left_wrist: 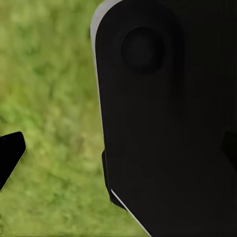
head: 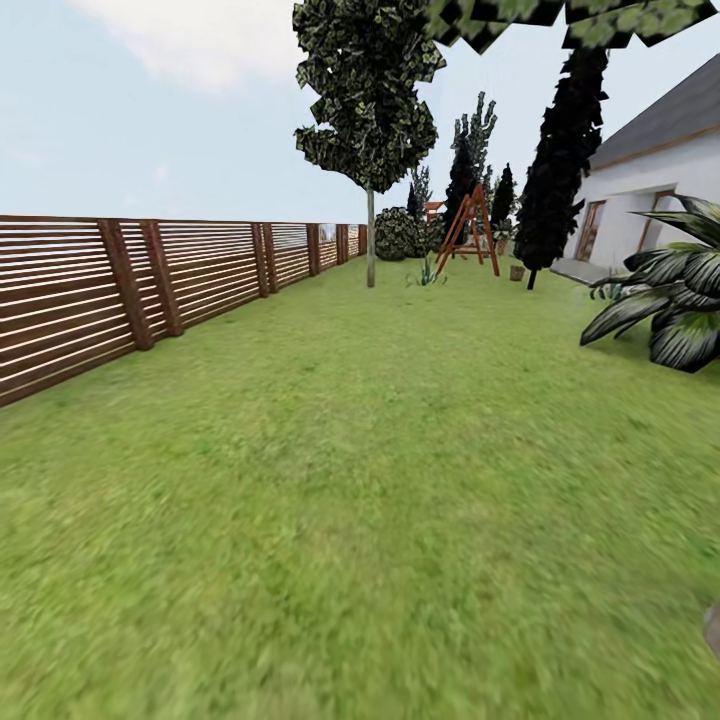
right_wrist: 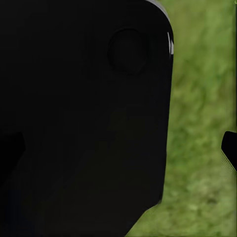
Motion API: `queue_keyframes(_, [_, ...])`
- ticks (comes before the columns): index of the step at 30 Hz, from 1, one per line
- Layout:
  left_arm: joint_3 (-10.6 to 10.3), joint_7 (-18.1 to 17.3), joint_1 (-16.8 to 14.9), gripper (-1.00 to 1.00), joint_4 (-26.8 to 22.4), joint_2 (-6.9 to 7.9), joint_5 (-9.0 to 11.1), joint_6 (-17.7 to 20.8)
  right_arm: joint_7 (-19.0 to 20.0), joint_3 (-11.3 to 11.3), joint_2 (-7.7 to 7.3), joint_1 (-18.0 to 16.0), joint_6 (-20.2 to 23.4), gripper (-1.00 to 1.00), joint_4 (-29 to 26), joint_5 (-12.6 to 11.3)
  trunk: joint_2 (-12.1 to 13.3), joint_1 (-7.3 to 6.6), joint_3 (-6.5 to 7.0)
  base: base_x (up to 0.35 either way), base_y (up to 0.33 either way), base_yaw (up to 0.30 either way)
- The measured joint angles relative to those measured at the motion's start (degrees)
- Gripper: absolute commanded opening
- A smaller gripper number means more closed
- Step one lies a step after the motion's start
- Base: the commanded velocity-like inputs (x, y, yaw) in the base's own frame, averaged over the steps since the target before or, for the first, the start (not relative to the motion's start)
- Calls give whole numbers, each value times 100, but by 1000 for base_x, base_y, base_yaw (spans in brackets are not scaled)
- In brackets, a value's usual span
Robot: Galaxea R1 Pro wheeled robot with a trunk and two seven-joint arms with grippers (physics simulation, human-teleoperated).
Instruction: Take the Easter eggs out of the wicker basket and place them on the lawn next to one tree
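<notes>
The head view looks forward and slightly down along the lawn [head: 380,480], the slatted fence [head: 150,290] running down its left and a white house [head: 660,170] at far right (distant trees ahead). Each wrist view faces down at blurred grass, set very close behind a dark robot body panel [left_wrist: 168,118]. Grass is the one part all views share.

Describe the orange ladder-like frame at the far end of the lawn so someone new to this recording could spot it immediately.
Follow the brown slatted fence along the lawn to its far end, past the thin pale-trunked tree. Just to the right of that tree, in front of dark bushes and left of the tall black cypress-like tree, stands the orange A-shaped frame. It is the one bright orange thing among green and black plants.
</notes>
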Motion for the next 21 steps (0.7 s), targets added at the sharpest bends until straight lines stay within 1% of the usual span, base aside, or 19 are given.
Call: queue_keyframes(21, [0,0,-2,100,-1,6,0,0,0,15,-17,0,-6,100,-6,11,0,0,0,332,0,-5])
